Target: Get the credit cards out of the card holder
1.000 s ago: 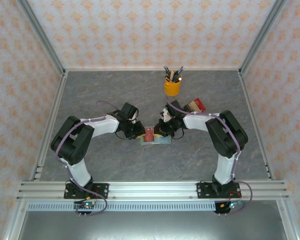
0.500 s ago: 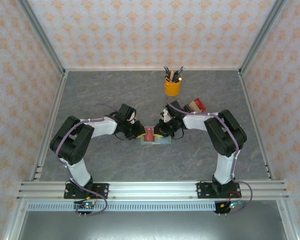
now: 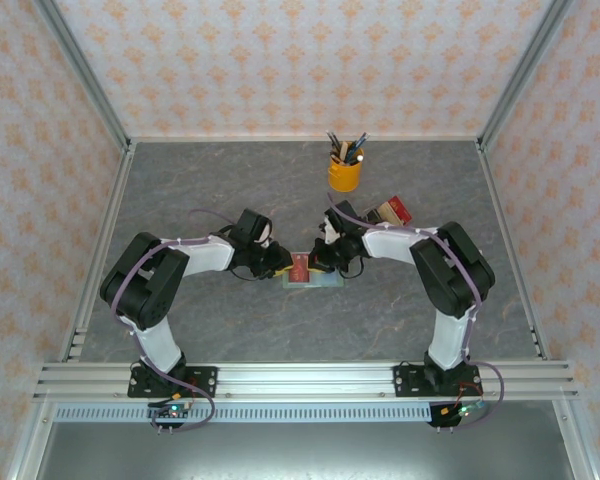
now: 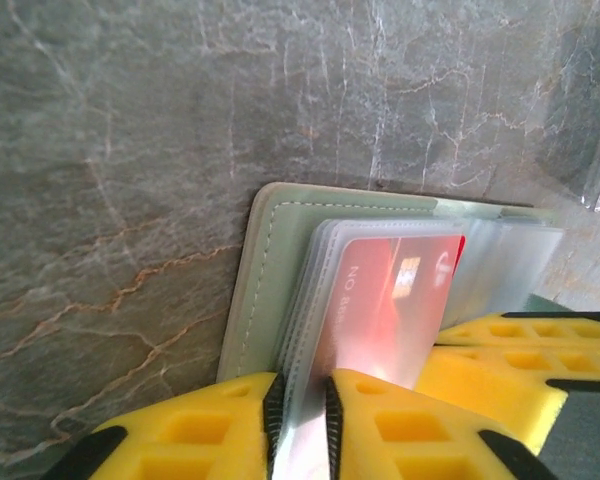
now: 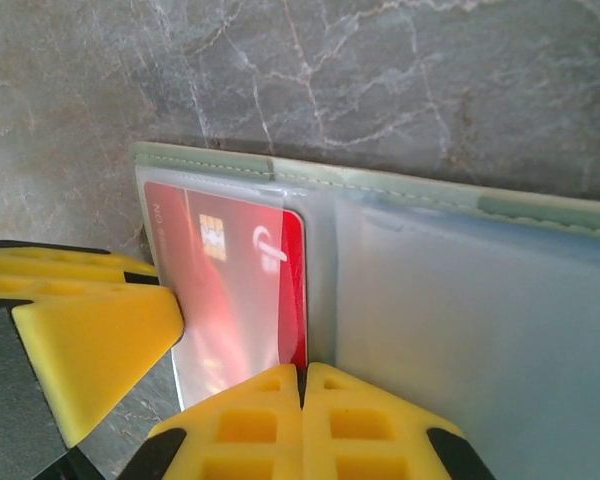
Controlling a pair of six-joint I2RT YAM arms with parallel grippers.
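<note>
Shift, top view: left gripper (image 3: 277, 262) and right gripper (image 3: 323, 258) are edging closer around the red card (image 3: 300, 267), which is standing between them.
Left wrist: the jaws are sitting narrow with the clear sleeve (image 4: 302, 440) between them. I cannot tell if they are gripping it.
Right wrist: the jaws are pressing shut at the card's near corner.
Card holder (image 5: 400, 185): it is lying open just beyond both jaws.
Meaning: the card is probably not free of its sleeve yet.

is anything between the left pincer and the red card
yes, a clear plastic sleeve of the sage-green folding card holder covers the red credit card; the left pincer pinches that sleeve, not bare card
</note>
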